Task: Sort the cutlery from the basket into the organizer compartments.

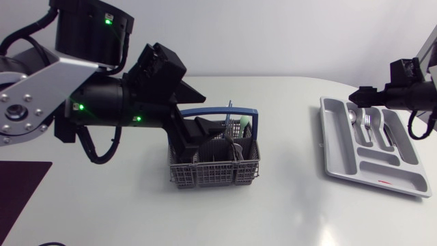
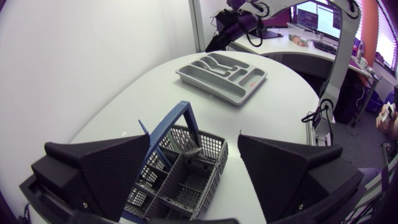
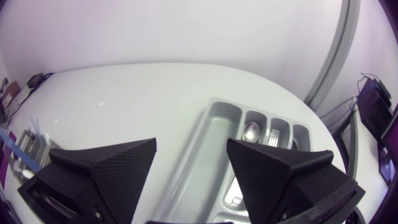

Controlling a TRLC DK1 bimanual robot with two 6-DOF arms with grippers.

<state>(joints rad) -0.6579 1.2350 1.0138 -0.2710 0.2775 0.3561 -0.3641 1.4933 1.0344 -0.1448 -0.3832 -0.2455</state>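
Note:
A grey mesh cutlery basket (image 1: 212,174) with a blue handle (image 2: 186,118) stands mid-table. My left gripper (image 1: 205,133) hangs just above it, open, and the basket (image 2: 211,168) shows between its fingers (image 2: 106,168). A grey utensil (image 2: 189,149) and pale handles (image 1: 235,116) stick up inside. The grey organizer (image 1: 338,143) lies at the right and holds a spoon (image 1: 351,117), a fork and a knife. Above its far end my right gripper (image 1: 358,96) is open and empty, over the organizer (image 3: 205,149), its spoon (image 3: 250,132) and a fork (image 3: 272,137).
A dark purple mat (image 1: 17,188) lies at the table's front left corner. Bare white tabletop (image 1: 290,150) separates basket and organizer. In the left wrist view the organizer (image 2: 217,90) lies ahead of the basket, with my right arm (image 2: 236,25) above its far end.

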